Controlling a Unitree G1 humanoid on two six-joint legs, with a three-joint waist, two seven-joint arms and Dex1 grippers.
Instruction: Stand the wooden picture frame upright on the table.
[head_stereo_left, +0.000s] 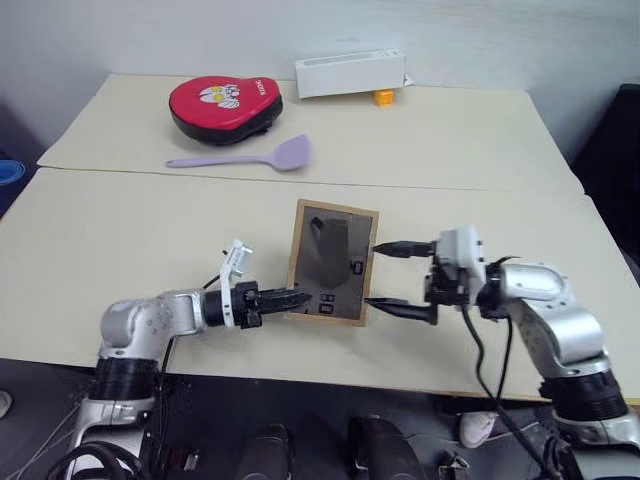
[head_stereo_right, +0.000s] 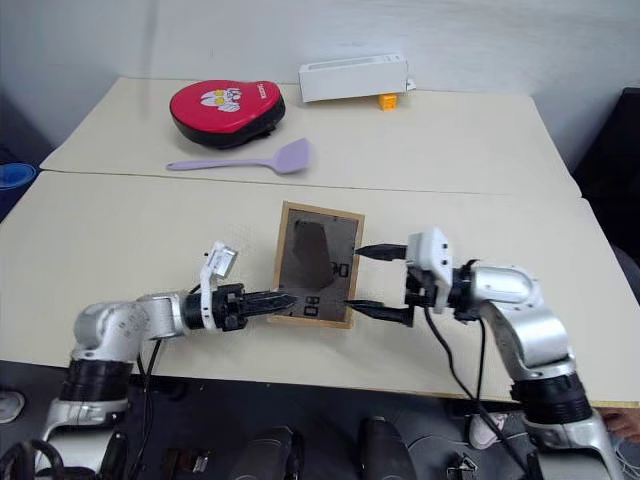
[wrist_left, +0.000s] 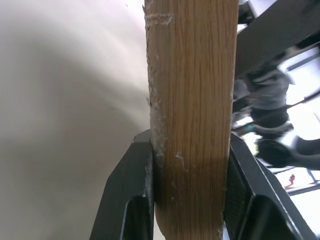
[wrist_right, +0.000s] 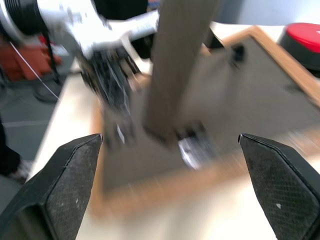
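the wooden picture frame is raised over the near panel of the tabletop, its dark grey-brown back with the stand and clips turned toward the camera and its light-wood border showing all round. whether its lower edge touches the tabletop or hangs just above it cannot be told.

the left gripper reaches in level from the left, and its jaws are clamped on the frame's lower left edge; in the left wrist view the pale wood edge runs straight up between the two black fingers, pressed by both.

the right gripper points in from the right with its jaws wide apart and holding nothing. one finger lies just beside the frame's right edge near mid-height, the other just beside its lower right corner, so the right edge sits at the mouth of the open jaws. in the right wrist view the frame's back and its stand lie beyond and between the two spread fingertips, clear of both.

well beyond both pairs of jaws, on the far panel, lie a lilac spatula, a red and black padded case, a white rectangular box and a small yellow object just beside the box.
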